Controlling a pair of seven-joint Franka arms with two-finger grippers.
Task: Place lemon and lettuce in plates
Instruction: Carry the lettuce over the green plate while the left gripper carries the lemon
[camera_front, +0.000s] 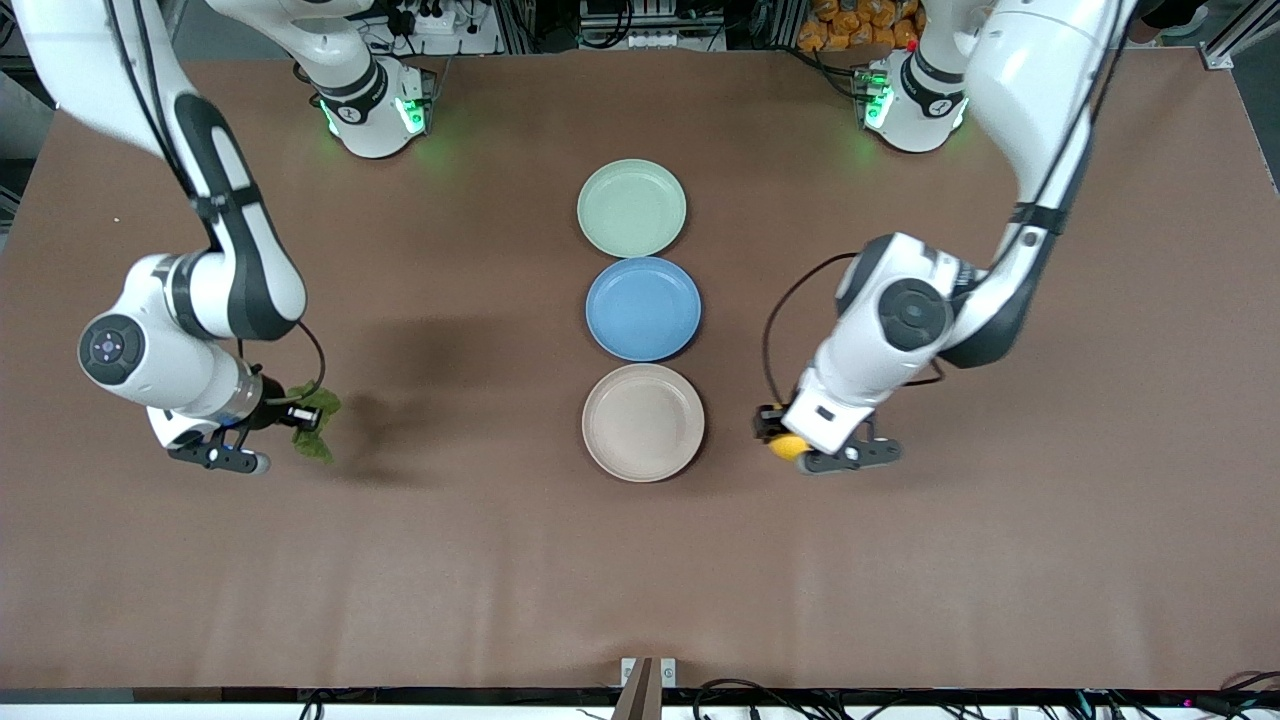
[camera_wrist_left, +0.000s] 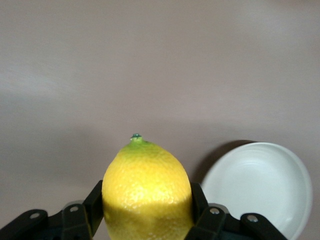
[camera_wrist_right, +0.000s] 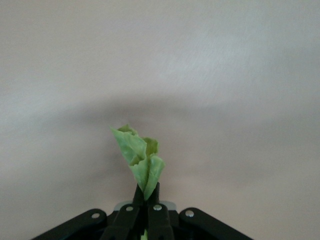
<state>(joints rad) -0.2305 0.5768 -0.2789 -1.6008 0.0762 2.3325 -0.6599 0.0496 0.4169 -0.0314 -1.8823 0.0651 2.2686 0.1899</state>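
My left gripper (camera_front: 783, 441) is shut on the yellow lemon (camera_front: 788, 447), held over the bare table beside the cream white plate (camera_front: 643, 422), toward the left arm's end. In the left wrist view the lemon (camera_wrist_left: 147, 187) sits between the black fingers, nubbed tip outward, with the cream plate (camera_wrist_left: 260, 187) beside it. My right gripper (camera_front: 292, 420) is shut on the green lettuce (camera_front: 318, 428), over the table toward the right arm's end. In the right wrist view the lettuce (camera_wrist_right: 140, 160) sticks out of the closed gripper (camera_wrist_right: 148, 197). The mint green plate (camera_front: 632, 208) is empty, and so is the cream one.
A blue plate (camera_front: 643, 308) lies between the mint green and cream plates; the three form a row down the table's middle. The brown table (camera_front: 640, 580) stretches around them. Both arm bases stand at the edge farthest from the front camera.
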